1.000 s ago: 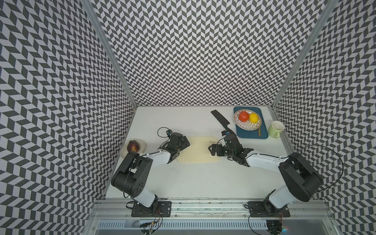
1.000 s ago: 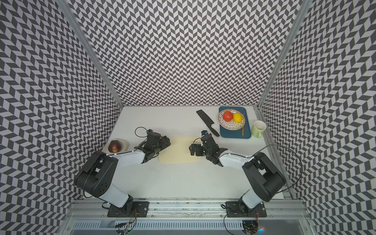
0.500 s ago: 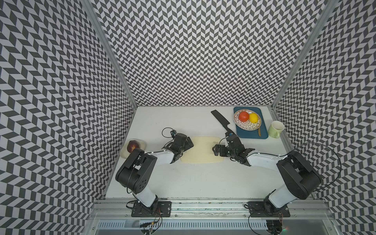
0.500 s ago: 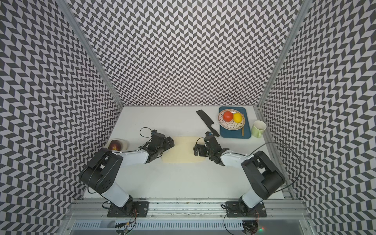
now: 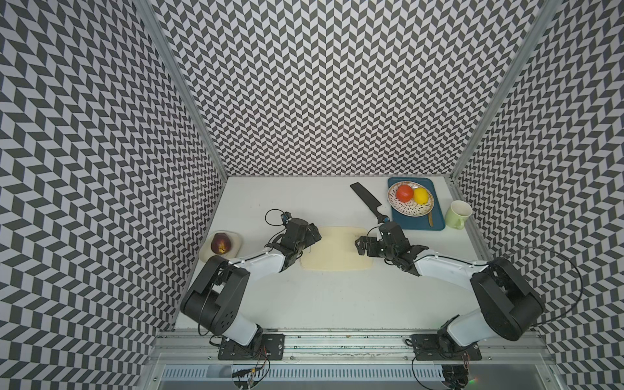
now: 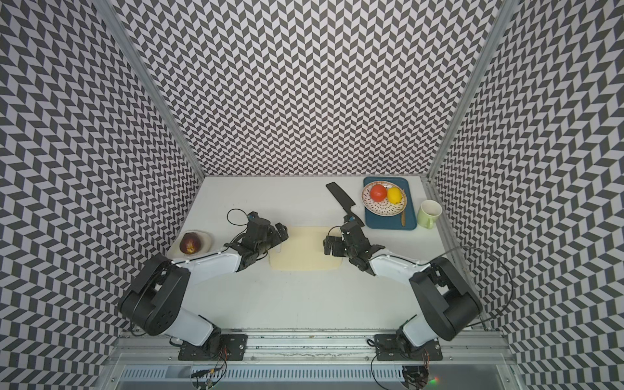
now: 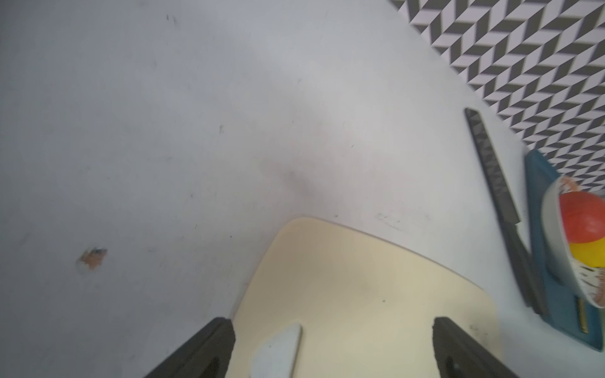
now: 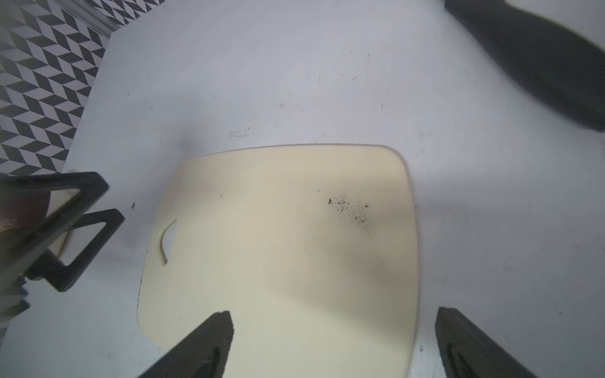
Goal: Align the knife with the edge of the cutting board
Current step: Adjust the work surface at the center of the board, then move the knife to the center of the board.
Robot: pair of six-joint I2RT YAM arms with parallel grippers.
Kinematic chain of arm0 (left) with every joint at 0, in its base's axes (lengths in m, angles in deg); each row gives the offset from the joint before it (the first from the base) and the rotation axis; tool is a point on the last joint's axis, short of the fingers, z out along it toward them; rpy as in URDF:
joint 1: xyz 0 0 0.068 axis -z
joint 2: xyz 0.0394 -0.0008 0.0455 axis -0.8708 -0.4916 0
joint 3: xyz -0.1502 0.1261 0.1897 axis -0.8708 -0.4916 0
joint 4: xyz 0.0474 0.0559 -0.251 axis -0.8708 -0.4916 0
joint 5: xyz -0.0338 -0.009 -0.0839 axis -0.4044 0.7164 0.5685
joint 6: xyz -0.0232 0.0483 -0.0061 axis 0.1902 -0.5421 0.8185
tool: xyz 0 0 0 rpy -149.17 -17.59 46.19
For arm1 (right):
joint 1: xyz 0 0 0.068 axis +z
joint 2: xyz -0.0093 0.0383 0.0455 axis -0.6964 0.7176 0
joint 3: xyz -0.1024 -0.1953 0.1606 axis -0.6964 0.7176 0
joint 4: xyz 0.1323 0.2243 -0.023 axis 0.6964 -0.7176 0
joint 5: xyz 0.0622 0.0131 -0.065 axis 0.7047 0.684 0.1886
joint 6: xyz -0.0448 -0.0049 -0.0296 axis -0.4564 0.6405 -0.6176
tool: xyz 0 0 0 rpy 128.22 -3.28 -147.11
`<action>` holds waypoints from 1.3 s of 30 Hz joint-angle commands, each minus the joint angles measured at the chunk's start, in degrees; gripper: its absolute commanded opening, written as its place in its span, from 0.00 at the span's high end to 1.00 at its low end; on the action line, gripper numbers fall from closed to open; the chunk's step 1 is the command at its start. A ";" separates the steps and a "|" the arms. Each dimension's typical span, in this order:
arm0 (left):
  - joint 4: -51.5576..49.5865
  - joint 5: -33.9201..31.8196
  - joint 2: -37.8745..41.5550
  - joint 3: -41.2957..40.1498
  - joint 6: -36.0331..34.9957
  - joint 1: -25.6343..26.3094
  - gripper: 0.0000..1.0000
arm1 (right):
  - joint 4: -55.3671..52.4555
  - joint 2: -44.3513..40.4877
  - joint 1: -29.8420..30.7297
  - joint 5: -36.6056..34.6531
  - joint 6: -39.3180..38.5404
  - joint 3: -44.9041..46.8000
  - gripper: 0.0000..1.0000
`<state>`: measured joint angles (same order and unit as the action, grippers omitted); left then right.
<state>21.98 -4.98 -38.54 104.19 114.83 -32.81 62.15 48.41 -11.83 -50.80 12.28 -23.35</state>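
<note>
On the table (image 5: 304,304), both top views, cutting board (image 5: 332,251): flat mid-table, long edges running left-right, between the two arms.
knife (image 5: 366,200): flat on table behind board's far right corner, diagonal to board edges, blade just beside blue tray (image 5: 437,221), handle end toward right wrist; near board, not on it.
left gripper (image 5: 312,238): low at board's left short end, fingers spread, nothing between them.
right gripper (image 5: 360,246): over board's right short end, fingers spread, nothing pinched.
other items: plate (image 5: 403,213) with tomato (image 5: 404,192) and lemon (image 5: 421,196) on tray, brown utensil (image 5: 430,217) beside plate, green mug (image 5: 457,214) right of tray, reddish fruit (image 5: 221,243) on pale dish (image 5: 237,240) far left.
left wrist view, fingers (image 7: 209,350): wide apart, either side of board's end with hole (image 7: 278,350); contact with board, cannot tell.
left wrist view, knife: past board's far corner, alongside tray, apart from board.
right wrist view, fingers (image 8: 203,347): wide apart, one over board, other over bare table past board's edge.
right wrist view, knife: handle on table beyond board, clear gap; dark specks (image 8: 350,209) on board.
</note>
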 commanded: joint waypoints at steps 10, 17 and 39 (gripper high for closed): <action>1.01 -13.10 22.18 -10.38 -1.69 5.12 0.00 | -15.43 11.31 -10.05 -2.42 -7.69 -24.89 0.24; 2.78 -10.86 23.26 -11.63 -0.76 6.08 0.00 | -18.29 22.36 -14.12 1.59 -12.17 -35.67 0.26; 2.79 -6.88 20.68 -10.46 -0.74 6.18 0.00 | -24.27 39.82 -13.37 -4.11 -16.72 -50.00 0.43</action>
<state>23.64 -12.47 -17.82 92.76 114.20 -26.82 37.38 88.58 -26.03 -53.95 -4.18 -74.08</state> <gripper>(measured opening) 0.992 0.571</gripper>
